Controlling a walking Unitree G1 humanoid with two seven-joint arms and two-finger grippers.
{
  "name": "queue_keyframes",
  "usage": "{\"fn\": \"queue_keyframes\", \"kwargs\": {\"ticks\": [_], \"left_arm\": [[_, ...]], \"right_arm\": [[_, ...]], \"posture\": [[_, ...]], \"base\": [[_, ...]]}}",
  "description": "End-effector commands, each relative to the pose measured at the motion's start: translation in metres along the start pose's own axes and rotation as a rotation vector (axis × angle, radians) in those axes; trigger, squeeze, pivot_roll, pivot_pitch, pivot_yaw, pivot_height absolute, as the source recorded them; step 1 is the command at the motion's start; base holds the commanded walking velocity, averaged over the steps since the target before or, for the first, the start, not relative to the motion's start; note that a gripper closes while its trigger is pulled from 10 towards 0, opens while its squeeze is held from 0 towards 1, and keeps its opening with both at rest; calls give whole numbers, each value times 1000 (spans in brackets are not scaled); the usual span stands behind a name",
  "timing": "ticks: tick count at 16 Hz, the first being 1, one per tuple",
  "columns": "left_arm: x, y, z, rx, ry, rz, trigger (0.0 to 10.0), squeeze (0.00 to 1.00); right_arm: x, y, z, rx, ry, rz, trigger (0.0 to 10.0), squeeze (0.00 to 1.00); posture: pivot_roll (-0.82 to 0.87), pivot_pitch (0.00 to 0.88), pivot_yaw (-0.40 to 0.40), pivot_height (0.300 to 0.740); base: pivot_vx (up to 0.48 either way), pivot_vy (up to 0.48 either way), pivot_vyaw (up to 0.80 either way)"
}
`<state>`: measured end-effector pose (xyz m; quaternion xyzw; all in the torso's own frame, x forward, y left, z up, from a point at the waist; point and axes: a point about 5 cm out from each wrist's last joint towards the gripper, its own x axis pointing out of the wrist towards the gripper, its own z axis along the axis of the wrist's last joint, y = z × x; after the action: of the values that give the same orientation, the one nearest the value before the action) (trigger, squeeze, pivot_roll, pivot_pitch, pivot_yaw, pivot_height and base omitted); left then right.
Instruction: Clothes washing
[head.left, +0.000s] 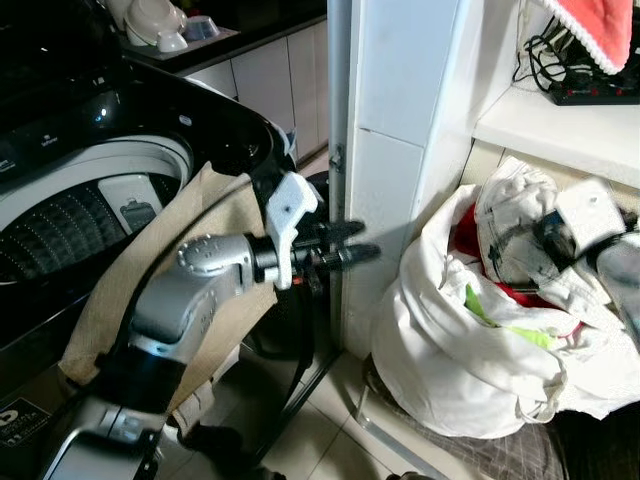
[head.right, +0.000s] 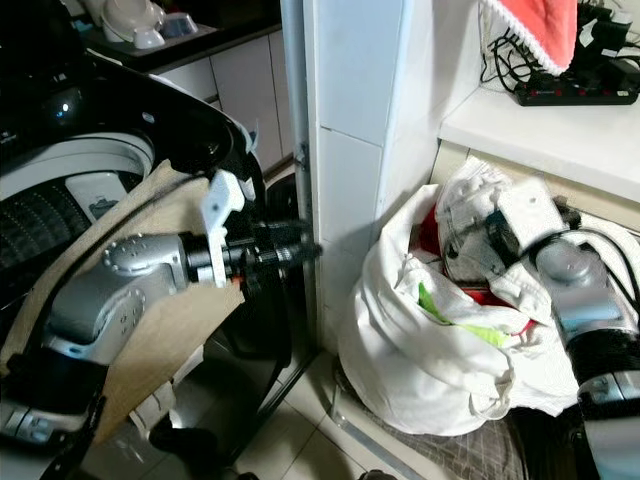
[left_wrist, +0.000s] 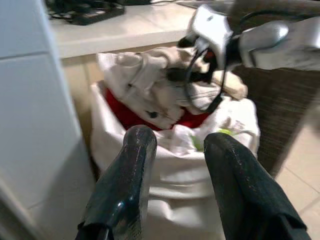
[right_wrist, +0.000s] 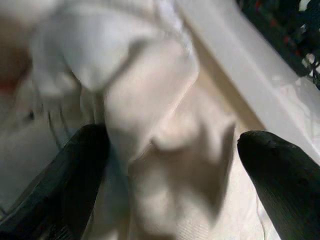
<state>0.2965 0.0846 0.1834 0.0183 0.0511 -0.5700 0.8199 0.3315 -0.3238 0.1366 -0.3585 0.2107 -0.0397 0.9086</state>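
Just ahead of our right claw (right_wrist: 170, 145) lies the white laundry bag (head.left: 470, 350), stuffed full and standing on a brown cushioned seat under a white shelf (head.left: 560, 130). This claw sits spread wide over the pile, its two black fingers (right_wrist: 80, 170) on either side of a fold of white cloth (right_wrist: 150, 100) at the top of the heap; the fold lies between them but we are not yet pinching it. Below that fold, a red garment (head.left: 465, 235) and a bit of green cloth (head.left: 480, 305) show in the mouth of the bag.

Our left claw (head.left: 345, 243) hangs in the air beside the white tiled pillar (head.left: 390, 170), fingers (left_wrist: 125, 185) apart and holding nothing, pointing toward the bag. Behind that arm stands the washing machine (head.left: 90, 180) with its drum open, and a beige cloth (head.left: 200, 230) is draped over its front rim.

We judge the task early: the bag looks nearly full, so most of the clothes are left to carry across to the drum
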Motion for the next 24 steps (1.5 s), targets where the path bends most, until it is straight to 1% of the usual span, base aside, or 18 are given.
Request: {"fn": "queue_keyframes", "kwargs": {"ticks": [1,2,3,4,5,11,19,21,23,24], "left_arm": [[-1,-2,3,8,3,-10,10000,0],[0,-2,3,6,4,-4,10000,0],[0,-2,3,5,6,0,10000,0],[-1,-2,3,5,8,3,10000,0],[-2,-2,3,5,12,7,10000,0],[0,-1,4,5,11,16,10000,0],[-3,1,3,12,20,46,10000,0],[-3,2,4,19,13,57,10000,0],[-3,4,7,29,0,76,10000,0],[-4,7,10,36,-16,99,10000,0]], "right_arm": [[1,0,-2,-25,8,4,10000,0],[2,4,-9,3,28,28,10000,0],[2,7,-14,21,43,42,8196,0],[2,8,-15,29,46,49,902,0],[2,9,-17,32,46,53,0,0],[4,5,-16,49,25,55,0,0],[6,8,-12,89,-4,84,0,0],[6,5,-8,105,-22,82,0,0],[5,-2,0,128,-64,76,0,0],[2,-10,13,165,-130,80,0,0]], "posture": [[-159,0,88,740],[-156,0,86,740],[-155,0,85,740],[-153,0,85,740],[-153,0,85,740],[-157,0,88,740],[-159,0,88,740],[-159,0,88,740],[-156,0,86,740],[-152,0,85,740]], "base": [[0,0,0],[0,0,0],[0,0,0],[0,0,0],[0,0,0],[0,0,0],[0,0,0],[0,0,0],[0,0,0],[0,0,0]]}}
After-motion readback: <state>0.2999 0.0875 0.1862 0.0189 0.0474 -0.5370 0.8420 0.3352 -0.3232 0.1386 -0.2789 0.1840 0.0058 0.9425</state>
